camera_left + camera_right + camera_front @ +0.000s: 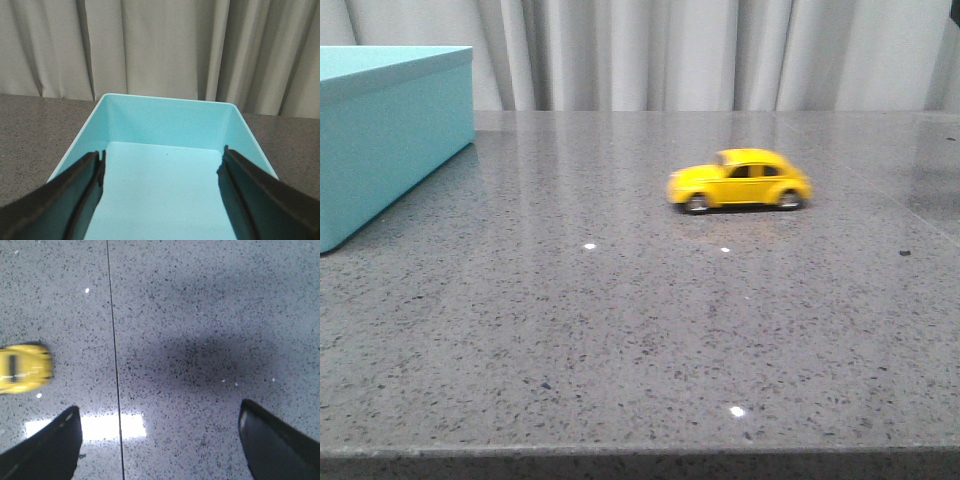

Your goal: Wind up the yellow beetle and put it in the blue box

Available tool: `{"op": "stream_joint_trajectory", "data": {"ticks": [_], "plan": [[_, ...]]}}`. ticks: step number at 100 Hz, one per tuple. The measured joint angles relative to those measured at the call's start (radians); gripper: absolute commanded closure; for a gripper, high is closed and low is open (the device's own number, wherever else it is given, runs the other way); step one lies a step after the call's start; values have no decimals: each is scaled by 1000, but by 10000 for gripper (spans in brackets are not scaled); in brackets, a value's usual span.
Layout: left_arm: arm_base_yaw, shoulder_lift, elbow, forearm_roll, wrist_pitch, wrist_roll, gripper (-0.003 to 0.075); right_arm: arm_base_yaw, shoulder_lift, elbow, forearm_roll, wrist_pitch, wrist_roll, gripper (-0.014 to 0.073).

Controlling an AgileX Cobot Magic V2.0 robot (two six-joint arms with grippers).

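Note:
The yellow beetle stands on its wheels on the grey speckled table, right of centre in the front view, side-on. In the right wrist view the beetle shows at the frame edge, partly cut off and blurred. My right gripper hovers open above bare tabletop beside the car, nothing between its fingers. The blue box sits at the far left of the table. My left gripper hangs open over the box's empty inside, whose far wall shows. Neither gripper shows in the front view.
A thin dark seam runs across the tabletop near the car. Pale curtains hang behind the table. The table's front edge runs along the near side. Grey table surface lies on both sides of the box.

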Motion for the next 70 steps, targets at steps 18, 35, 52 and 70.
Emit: {"op": "stream_joint_trajectory", "data": {"ticks": [18,35,52,70], "plan": [[0,0,-1,3,-2,0,260,0,-21,3,2,-12,-2,-31],[0,0,-33,56,48,0,260,0,-46,4,6,-48,-2,-31],[-54,41,-128,101,142,2,260,0,-62,4,8,-63,-2,-31],[-175,164,-288,110,285,109,259,0,-66,7,8,-65,-2,-31]]}}
